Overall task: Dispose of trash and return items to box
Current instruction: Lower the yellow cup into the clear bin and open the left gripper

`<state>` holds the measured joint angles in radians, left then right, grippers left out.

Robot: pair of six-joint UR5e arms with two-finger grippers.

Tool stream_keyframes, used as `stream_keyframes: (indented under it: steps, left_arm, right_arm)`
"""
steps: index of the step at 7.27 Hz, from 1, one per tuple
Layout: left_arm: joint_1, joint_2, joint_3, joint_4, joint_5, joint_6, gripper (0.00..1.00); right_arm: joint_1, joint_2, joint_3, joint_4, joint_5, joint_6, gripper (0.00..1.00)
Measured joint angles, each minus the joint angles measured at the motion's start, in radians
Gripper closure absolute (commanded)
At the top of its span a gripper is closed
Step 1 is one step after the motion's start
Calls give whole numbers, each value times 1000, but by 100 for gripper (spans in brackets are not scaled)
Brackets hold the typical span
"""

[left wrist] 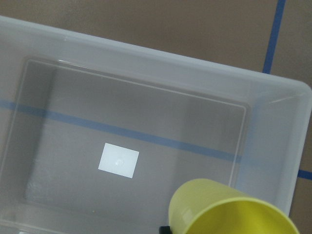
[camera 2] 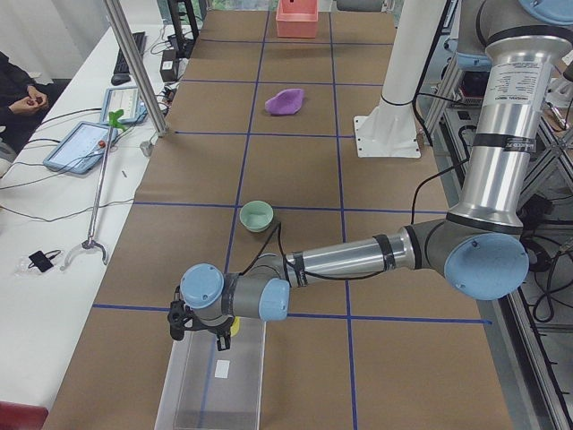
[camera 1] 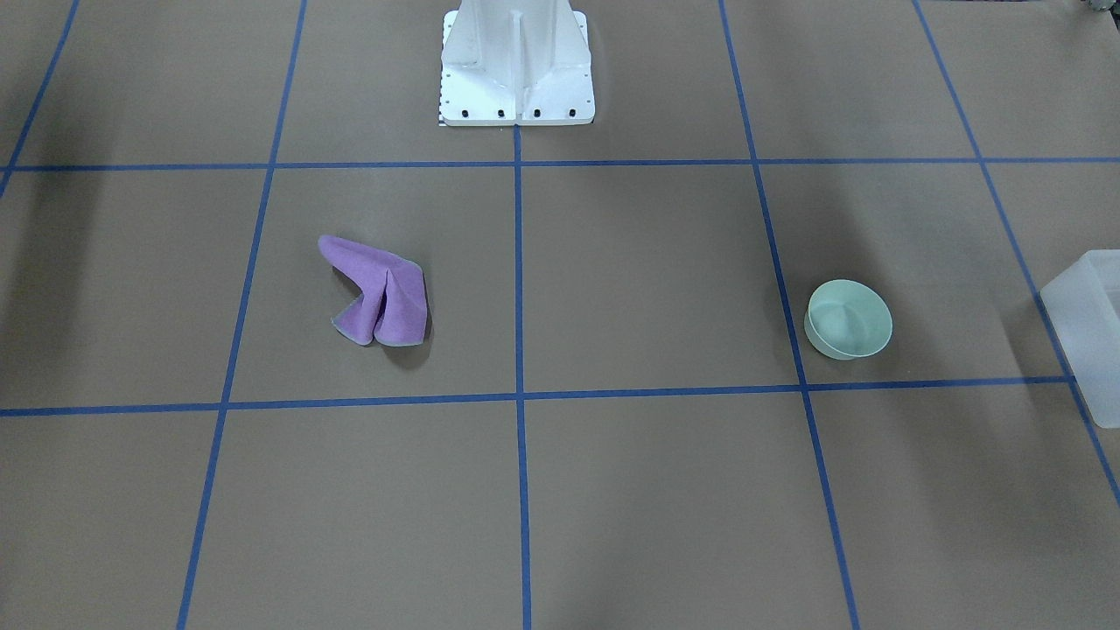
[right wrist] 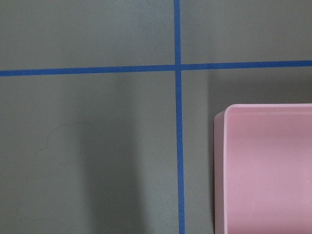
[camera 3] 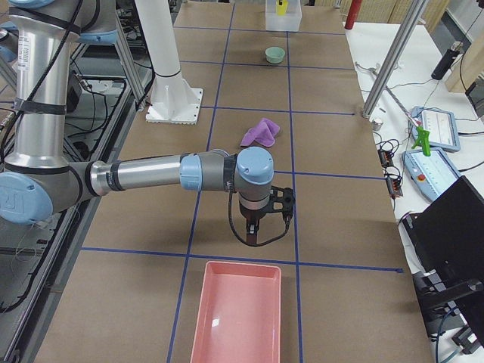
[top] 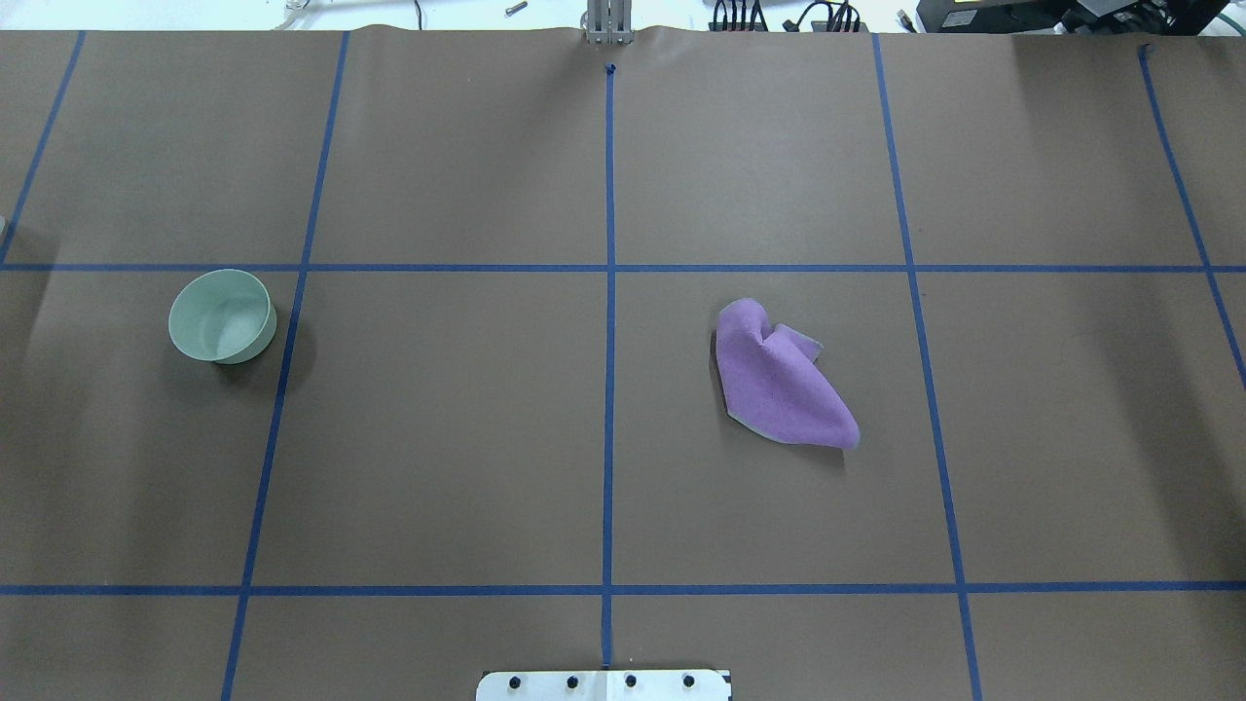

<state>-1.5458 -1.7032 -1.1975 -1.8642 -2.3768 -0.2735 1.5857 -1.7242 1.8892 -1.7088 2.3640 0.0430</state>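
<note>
The yellow cup [left wrist: 229, 209] hangs at the bottom of the left wrist view, over the inside of the frosted-white box [left wrist: 146, 53], which has only a white label on its floor. In the exterior left view my left gripper [camera 2: 219, 336] holds the cup [camera 2: 224, 340] over the box's [camera 2: 215, 385] far end. The mint-green bowl [top: 222, 316] stands upright on the table, apart from the box [camera 1: 1089, 332]. My right gripper [camera 3: 253, 234] points down above bare table just short of the pink tray; I cannot tell whether it is open or shut.
A crumpled purple cloth [top: 779, 380] lies right of centre in the overhead view. A pink tray [camera 3: 238, 314] sits at the table's right end, also in the right wrist view [right wrist: 268, 165]. The white robot pedestal [camera 1: 516, 61] stands at the table edge.
</note>
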Motion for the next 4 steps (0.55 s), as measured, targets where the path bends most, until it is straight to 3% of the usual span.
stream_keyframes:
  steps: [4]
  left_arm:
    - [45, 4, 68, -93, 7, 0, 100]
  right_arm:
    - [-2, 0, 2, 0, 0, 0, 0]
